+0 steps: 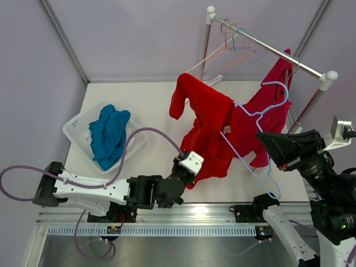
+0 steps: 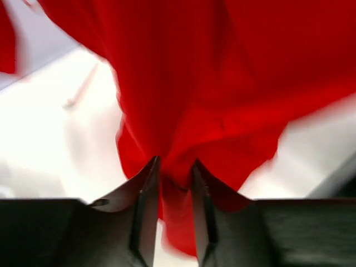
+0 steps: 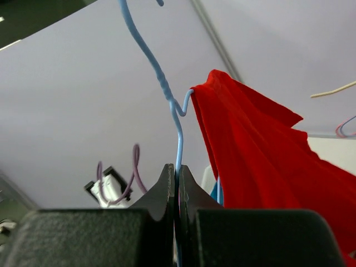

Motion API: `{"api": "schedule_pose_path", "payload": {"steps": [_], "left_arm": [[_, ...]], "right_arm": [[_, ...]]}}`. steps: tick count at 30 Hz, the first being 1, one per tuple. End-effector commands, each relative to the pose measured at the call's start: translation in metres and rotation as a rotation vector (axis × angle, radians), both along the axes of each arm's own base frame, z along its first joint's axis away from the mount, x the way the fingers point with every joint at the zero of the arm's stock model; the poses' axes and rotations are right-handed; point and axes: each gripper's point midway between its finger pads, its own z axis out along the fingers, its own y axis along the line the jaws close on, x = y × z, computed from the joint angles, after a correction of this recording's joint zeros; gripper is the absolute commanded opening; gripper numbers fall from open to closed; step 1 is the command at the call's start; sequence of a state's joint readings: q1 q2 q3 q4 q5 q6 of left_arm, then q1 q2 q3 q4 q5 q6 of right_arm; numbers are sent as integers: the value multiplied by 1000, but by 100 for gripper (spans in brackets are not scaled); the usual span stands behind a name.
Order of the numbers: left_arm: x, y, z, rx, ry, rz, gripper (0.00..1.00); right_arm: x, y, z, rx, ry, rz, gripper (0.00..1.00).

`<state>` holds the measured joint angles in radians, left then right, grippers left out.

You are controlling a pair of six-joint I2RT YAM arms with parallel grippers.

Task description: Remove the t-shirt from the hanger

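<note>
A red t-shirt [image 1: 208,128] hangs on a light blue wire hanger [image 1: 259,115] above the middle of the white table. My left gripper [image 1: 189,173] is at the shirt's lower edge. In the left wrist view it [image 2: 175,167] is slightly open around a bunched fold of the red cloth [image 2: 222,83]. My right gripper [image 1: 262,136] is at the right, under the hanger's neck. In the right wrist view it [image 3: 178,169] is shut on the blue hanger wire [image 3: 179,139], with the red shirt [image 3: 256,150] draped just to its right.
A white basket [image 1: 75,123] holding a blue garment [image 1: 108,133] sits on the table's left. A clothes rack [image 1: 267,47] with several bare hangers [image 1: 231,30] stands at the back right. Grey walls enclose the table.
</note>
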<state>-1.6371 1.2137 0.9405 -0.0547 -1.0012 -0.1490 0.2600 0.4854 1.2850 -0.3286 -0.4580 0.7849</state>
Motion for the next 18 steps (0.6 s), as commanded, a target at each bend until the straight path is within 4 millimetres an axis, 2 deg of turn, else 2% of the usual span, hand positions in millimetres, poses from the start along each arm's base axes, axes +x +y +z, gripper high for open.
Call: {"api": "schedule_pose_path", "payload": {"steps": [1, 2, 3, 5, 8, 10, 12, 13, 14, 15, 16, 17, 18], "left_arm": [[44, 22, 114, -298, -175, 234, 39], [61, 31, 127, -310, -208, 296, 44], [70, 38, 136, -258, -266, 329, 55], [87, 38, 157, -321, -323, 370, 64], [101, 31, 166, -300, -384, 388, 74], [101, 22, 169, -315, -411, 354, 83], [101, 14, 168, -317, -413, 320, 83], [101, 14, 169, -319, -415, 319, 73], [103, 16, 171, -299, -429, 327, 54], [104, 20, 173, -286, -440, 340, 29], [106, 29, 176, -294, -447, 379, 13], [107, 39, 179, -236, -480, 407, 0], [106, 48, 183, -240, -489, 428, 0]], "right_arm": [[-46, 11, 16, 50, -87, 181, 0], [-53, 11, 18, 53, -102, 199, 0], [-63, 12, 21, 50, -117, 229, 0], [-78, 12, 28, 60, -137, 271, 0], [-95, 10, 39, 64, -172, 301, 0], [-103, 9, 43, 74, -183, 315, 0], [-106, 11, 44, 81, -179, 349, 0], [-104, 13, 43, 84, -169, 362, 0], [-105, 14, 44, 86, -177, 377, 0], [-102, 15, 40, 86, -160, 386, 0], [-102, 15, 38, 84, -159, 381, 0], [-100, 15, 33, 81, -139, 369, 0], [-98, 13, 32, 76, -150, 341, 0]]}}
